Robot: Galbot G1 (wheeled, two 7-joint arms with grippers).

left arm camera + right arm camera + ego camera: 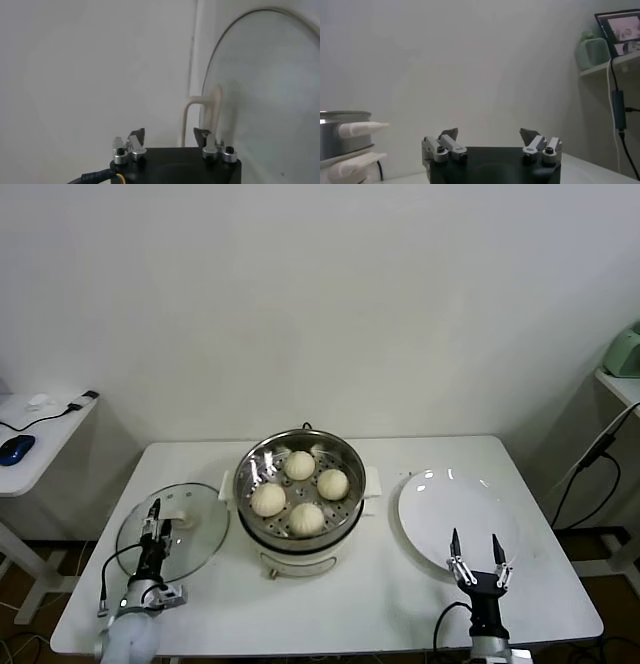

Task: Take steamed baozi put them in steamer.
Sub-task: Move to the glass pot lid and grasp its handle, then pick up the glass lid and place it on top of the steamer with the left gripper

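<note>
Four cream-white round steamed baozi (300, 489) sit on the perforated tray inside the shiny steel steamer (255, 529) at table centre. At 9 o'clock, the left gripper (152, 515), jaws parted, straddles the glass lid's (195, 534) handle. At 4 o'clock, the right gripper (475, 546) hovers, jaws spread.

Shiny steel steamer (300, 529), clear glass lid (195, 534), glossy plate (440, 509).

White table (560, 584) against a plain white wall (320, 294) (side desks flanking).
</note>
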